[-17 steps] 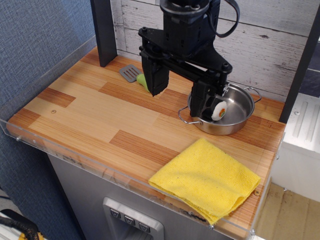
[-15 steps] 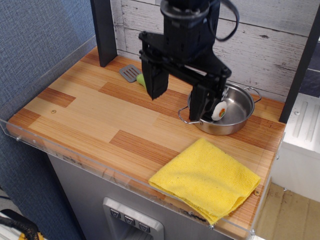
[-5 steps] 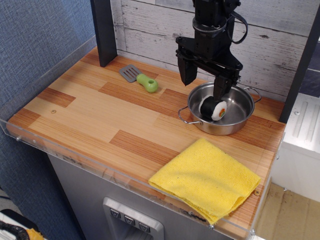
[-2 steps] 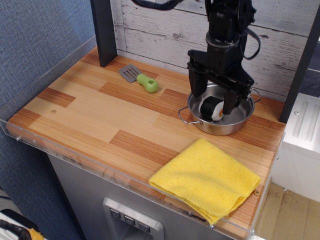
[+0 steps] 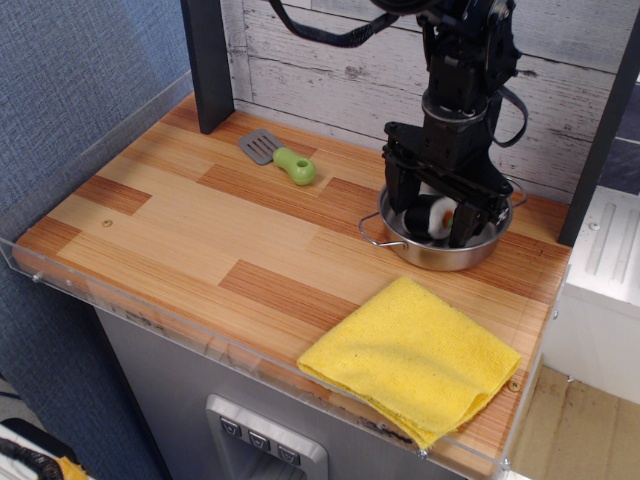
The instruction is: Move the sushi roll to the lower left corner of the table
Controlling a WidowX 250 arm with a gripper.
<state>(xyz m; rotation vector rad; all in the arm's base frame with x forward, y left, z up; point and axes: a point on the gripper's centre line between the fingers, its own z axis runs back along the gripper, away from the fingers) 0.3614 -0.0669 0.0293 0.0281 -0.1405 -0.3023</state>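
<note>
The sushi roll (image 5: 433, 216), black with a white end face and orange centre, lies inside the steel pot (image 5: 440, 252) at the back right of the wooden table (image 5: 180, 230). My black gripper (image 5: 431, 220) has come down into the pot. Its two fingers stand either side of the roll, still apart from each other, so it is open around the roll. The lower part of the roll is hidden by the fingers and the pot wall. The table's lower left corner (image 5: 40, 250) is far from the gripper.
A green-handled spatula (image 5: 279, 156) lies at the back centre. A yellow cloth (image 5: 412, 360) covers the front right corner. A dark post (image 5: 208, 62) stands at the back left, and a clear acrylic rim (image 5: 120, 300) edges the table.
The gripper moved right from over the table's middle to above the pot, then dropped into it. Its fingers now straddle the roll. The pot and roll have stayed put.
</note>
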